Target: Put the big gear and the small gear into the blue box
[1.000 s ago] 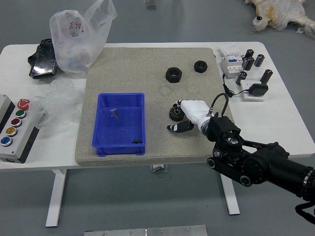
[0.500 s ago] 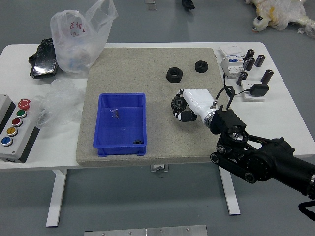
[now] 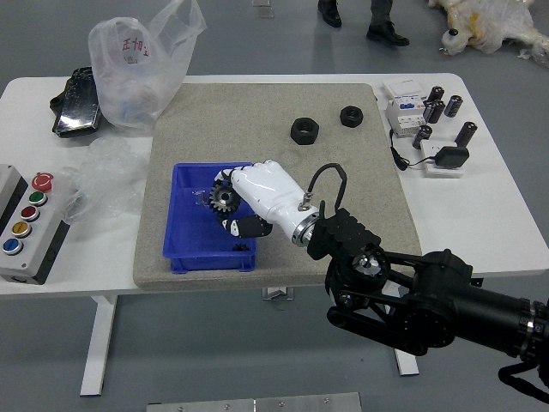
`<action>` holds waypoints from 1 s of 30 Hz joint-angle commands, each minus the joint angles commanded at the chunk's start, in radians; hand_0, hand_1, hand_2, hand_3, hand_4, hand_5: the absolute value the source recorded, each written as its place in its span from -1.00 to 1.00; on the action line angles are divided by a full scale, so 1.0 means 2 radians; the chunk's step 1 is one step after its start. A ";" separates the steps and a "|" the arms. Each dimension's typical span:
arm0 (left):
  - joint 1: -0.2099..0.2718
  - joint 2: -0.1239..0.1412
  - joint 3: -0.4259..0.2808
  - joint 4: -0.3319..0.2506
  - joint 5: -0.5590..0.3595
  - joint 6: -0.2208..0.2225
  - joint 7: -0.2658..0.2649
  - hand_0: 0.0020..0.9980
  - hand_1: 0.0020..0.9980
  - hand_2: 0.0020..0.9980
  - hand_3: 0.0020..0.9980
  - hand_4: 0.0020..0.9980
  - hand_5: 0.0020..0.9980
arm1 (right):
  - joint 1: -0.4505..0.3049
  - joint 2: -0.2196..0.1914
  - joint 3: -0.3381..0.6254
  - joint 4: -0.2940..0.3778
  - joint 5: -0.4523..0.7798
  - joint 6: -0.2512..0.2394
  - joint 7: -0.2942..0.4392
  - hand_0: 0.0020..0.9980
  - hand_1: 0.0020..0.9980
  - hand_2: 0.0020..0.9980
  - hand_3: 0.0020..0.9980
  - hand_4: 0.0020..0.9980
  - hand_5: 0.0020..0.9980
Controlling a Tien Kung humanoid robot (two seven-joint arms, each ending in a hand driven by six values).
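Gear (image 3: 225, 199) moved over box (image 3: 196, 259), in R hand (image 3: 268, 193).

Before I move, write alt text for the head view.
The robot's right hand holds a dark gear over the blue box, where a small dark part lies. Two black nuts rest on the mat; beyond the table, a person's feet show.

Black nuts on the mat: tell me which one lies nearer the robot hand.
The left nut, which looks larger; the other nut sits farther away, to its right.
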 joint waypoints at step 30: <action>0.003 -0.001 0.007 0.001 -0.008 0.001 -0.001 0.82 0.78 0.76 0.84 0.95 1.00 | -0.095 -0.069 0.172 0.055 0.192 -0.065 0.123 0.23 0.64 0.72 0.72 0.40 -0.39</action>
